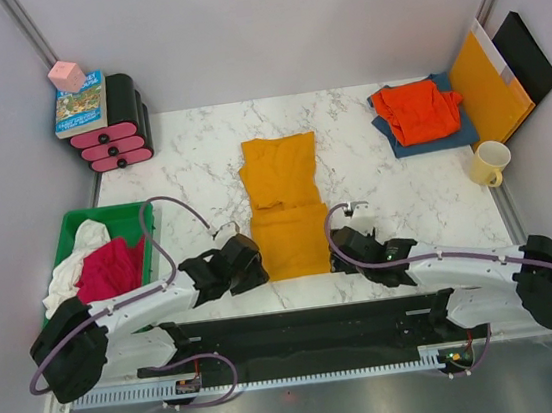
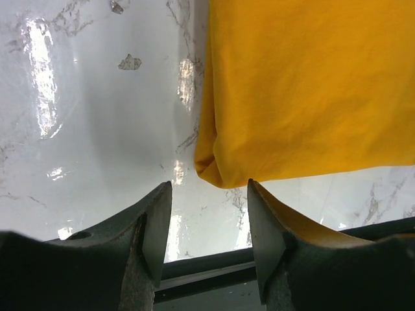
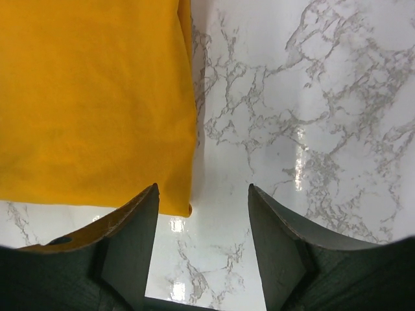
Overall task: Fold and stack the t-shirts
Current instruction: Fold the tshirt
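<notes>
Marble table (image 1: 189,157): left gripper (image 2: 207,194) and right gripper (image 3: 202,194) released (both empty) at near corners of yellow shirt (image 1: 285,215), probably staged for a crosswise fold.

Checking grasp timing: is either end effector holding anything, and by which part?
Nothing is held. The left end effector and the right end effector stand open at the near corners of the mustard-yellow t-shirt, without gripping it.

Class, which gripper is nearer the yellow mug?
Right. The right gripper sits at the near right corner of the yellow shirt, with the mug farther right; the left gripper is across the shirt.
</notes>
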Tool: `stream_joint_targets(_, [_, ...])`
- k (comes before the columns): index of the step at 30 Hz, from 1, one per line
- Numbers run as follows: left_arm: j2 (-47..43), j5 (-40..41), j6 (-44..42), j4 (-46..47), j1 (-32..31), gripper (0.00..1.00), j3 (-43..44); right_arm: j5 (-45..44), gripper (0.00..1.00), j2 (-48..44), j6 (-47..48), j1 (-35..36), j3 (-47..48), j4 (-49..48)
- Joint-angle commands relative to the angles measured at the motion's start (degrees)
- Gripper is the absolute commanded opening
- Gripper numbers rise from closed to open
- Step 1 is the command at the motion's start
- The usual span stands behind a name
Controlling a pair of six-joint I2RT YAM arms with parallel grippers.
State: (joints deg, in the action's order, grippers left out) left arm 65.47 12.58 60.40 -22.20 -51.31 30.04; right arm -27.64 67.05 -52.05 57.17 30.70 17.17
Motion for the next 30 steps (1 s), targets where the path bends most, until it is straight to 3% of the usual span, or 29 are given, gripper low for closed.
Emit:
stream_joint_targets(1, [3.1, 1.5, 1.6, 3.3, -0.5, 0.57, 0.5, 2.1, 0.64, 3.3, -0.3, 0.5, -0.4, -3.9])
stream_joint_targets(14, [7.0, -1.1, 3.8, 5.9, -0.5, 0.53, -2.6, 5.7, 0.58, 7.9, -2.4, 1.5, -5.7, -7.1])
stream_joint_targets(22, [4.4, -1.8, 5.3, 5.6, -0.9, 0.32, -5.6, 8.7, 0.40, 6.0, -5.1, 3.2, -9.7, -5.7])
stream_joint_targets(25, [4.0, -2.0, 6.0, 5.6, -1.2, 0.19, -6.5, 9.2, 0.26, 4.8, -6.0, 4.3, -11.0, -5.1])
stream_joint_targets(26, [4.0, -2.1, 6.0, 5.6, -1.4, 0.14, -6.7, 9.1, 0.17, 4.6, -6.3, 4.8, -11.2, -5.0])
stream_joint_targets(29, [4.3, -1.8, 6.0, 5.5, -1.8, 0.07, -6.3, 9.0, 0.00, 3.9, -6.3, 5.1, -11.4, -4.6])
stream_joint_targets(30, [4.3, -1.8, 6.0, 5.6, -1.8, 0.03, -6.1, 8.9, 0.00, 3.6, -6.2, 5.2, -11.0, -4.2])
